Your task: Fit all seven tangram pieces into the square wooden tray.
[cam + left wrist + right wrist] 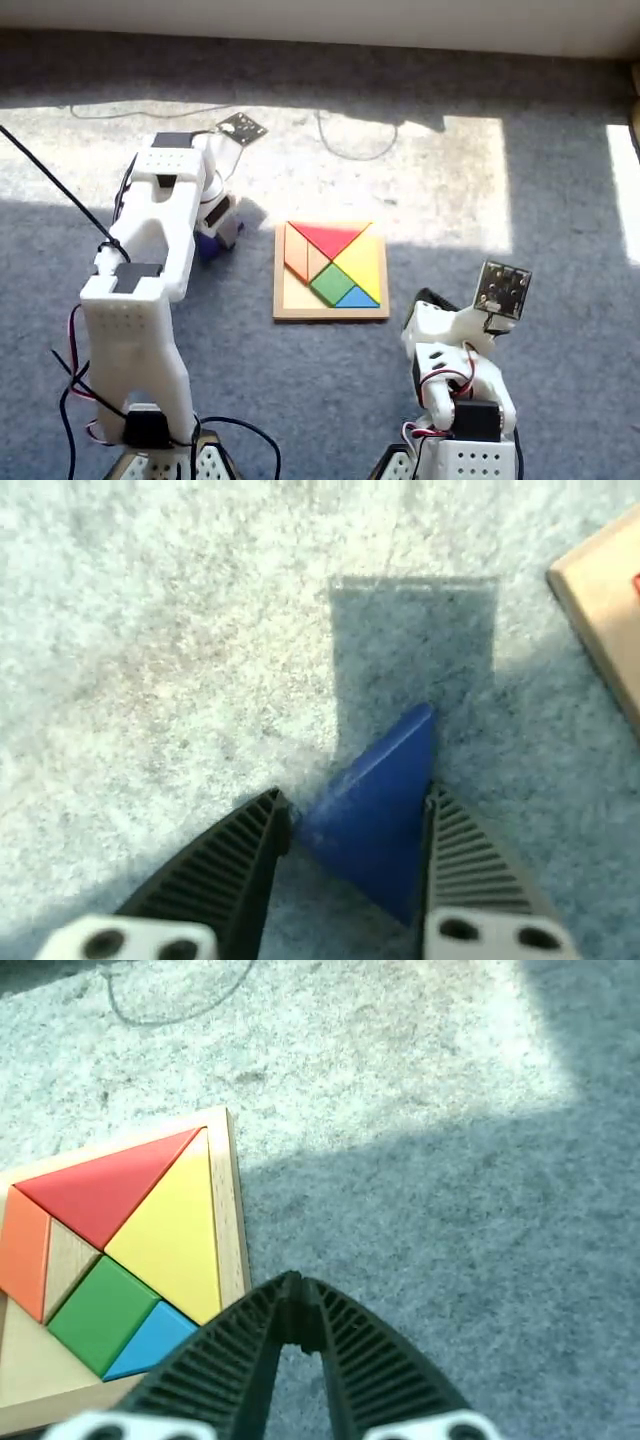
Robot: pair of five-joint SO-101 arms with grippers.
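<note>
Lying on the grey carpet (450,300) near the left side of the square wooden tray (330,316), the dark blue triangle (378,825) is clasped between the jaws of the left gripper (355,805). The right gripper (292,1310) is held above the carpet just beside the tray, its jaws pressed together on nothing.

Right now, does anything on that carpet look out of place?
Yes. One dark blue triangle sits on the carpet, outside the wooden tray, between the left arm's jaws. A corner of the tray is bare, so the puzzle looks unfinished.
</note>
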